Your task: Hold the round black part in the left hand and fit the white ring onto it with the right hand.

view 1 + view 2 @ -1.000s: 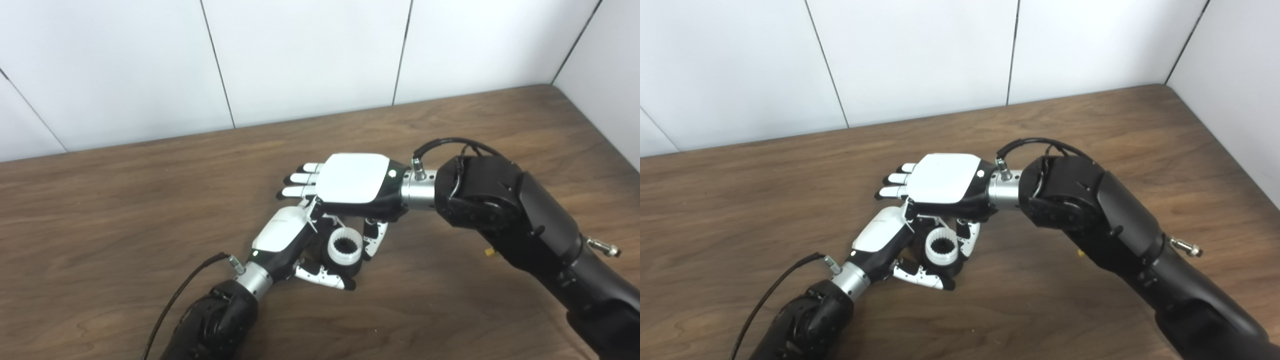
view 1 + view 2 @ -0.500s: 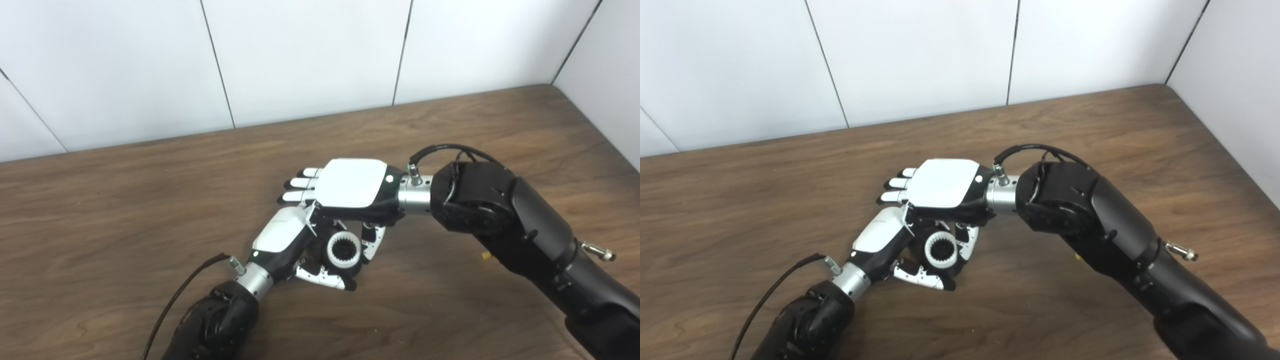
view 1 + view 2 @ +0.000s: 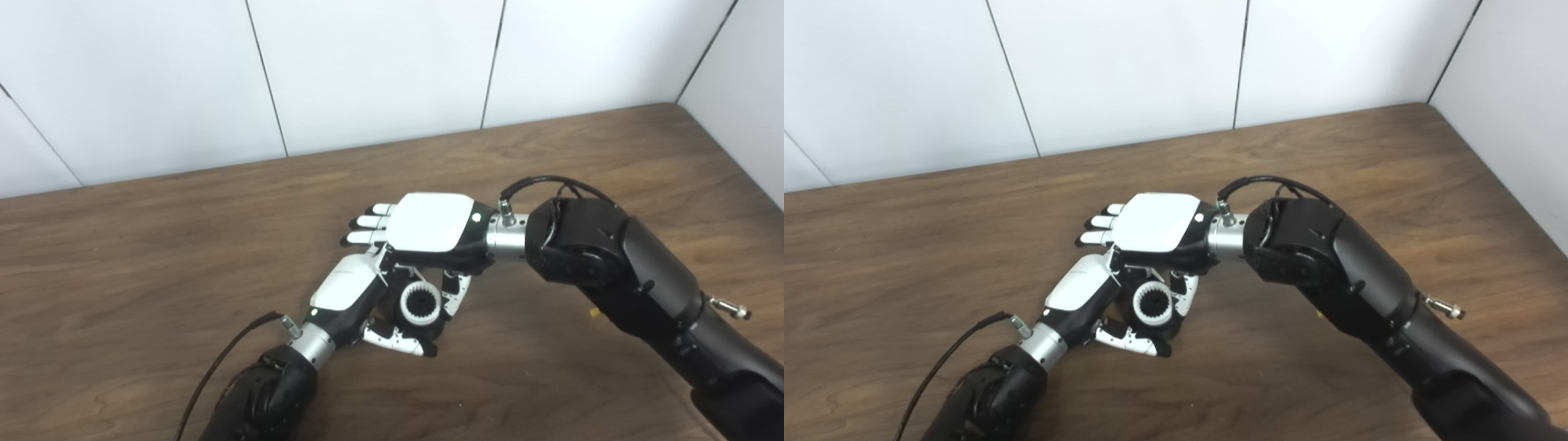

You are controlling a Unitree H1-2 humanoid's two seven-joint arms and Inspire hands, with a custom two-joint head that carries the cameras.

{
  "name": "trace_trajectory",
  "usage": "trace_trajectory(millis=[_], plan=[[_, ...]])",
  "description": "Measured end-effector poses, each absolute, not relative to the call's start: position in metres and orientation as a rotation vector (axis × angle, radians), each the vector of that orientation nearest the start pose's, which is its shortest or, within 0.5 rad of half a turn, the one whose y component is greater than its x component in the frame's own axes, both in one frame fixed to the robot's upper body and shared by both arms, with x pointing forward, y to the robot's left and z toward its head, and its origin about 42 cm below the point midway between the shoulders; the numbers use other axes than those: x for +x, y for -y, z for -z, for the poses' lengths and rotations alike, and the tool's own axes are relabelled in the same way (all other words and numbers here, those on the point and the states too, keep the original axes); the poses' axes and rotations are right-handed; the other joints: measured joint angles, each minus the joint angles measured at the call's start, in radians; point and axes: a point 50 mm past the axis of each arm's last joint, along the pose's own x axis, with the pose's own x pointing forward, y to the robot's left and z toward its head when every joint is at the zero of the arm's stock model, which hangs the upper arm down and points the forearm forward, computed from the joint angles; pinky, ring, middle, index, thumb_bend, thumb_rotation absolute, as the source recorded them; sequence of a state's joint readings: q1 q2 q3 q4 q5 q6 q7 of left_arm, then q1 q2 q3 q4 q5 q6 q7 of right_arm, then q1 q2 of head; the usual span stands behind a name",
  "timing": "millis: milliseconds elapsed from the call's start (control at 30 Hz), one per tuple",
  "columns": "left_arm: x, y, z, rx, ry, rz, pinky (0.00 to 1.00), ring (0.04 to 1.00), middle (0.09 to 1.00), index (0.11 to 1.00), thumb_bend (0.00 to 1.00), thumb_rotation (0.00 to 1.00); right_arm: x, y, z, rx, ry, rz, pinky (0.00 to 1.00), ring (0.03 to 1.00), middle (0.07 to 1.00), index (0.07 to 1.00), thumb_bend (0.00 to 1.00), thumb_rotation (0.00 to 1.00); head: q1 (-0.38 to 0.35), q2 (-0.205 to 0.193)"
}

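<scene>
My left hand lies low over the wooden table, shut around the round black part. Only the part's dark toothed centre and a black edge below the ring show. The white ring sits on top of that part, its opening facing up toward the camera. My right hand hovers palm down right over the left hand and ring, with three fingers stretched out flat to the left. Its thumb hangs down against the ring's right side. The right hand's thumb and index finger are closed on the ring.
White wall panels close the table's back and right side. A black cable loops from my left wrist. A small yellow bit lies on the table under my right forearm.
My right hand has sunk a little and shifted slightly left over the left hand. The white ring now looks shorter and sits lower on the black part.
</scene>
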State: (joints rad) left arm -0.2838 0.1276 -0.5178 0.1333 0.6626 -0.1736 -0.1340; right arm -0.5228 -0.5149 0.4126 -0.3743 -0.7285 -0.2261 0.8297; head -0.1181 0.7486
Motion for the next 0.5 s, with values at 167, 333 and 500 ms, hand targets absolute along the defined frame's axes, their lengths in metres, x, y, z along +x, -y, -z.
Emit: trace_trajectory(millis=[167,333,500], plan=[[0.3255,-0.0878,-0.1251,0.870,0.399,0.704,1.00,0.903,0.860,0.477,0.51,0.05,0.3370,0.1790,-0.2871,-1.638,0.600,-0.972,1.00,1.000,0.979,0.482,0.52,0.13,0.000,0.000],[0.3254,-0.0875,-0.1251,0.869,0.399,0.703,1.00,0.900,0.858,0.477,0.51,0.05,0.3377,0.1790,-0.2865,-1.639,0.594,-0.970,1.00,1.000,0.982,0.482,0.52,0.13,0.000,0.002],[0.3252,-0.0870,-0.1252,0.866,0.402,0.703,1.00,0.899,0.856,0.477,0.51,0.05,0.3389,0.1799,-0.2846,-1.640,0.581,-0.971,1.00,1.000,0.981,0.482,0.52,0.13,-0.002,0.002]])
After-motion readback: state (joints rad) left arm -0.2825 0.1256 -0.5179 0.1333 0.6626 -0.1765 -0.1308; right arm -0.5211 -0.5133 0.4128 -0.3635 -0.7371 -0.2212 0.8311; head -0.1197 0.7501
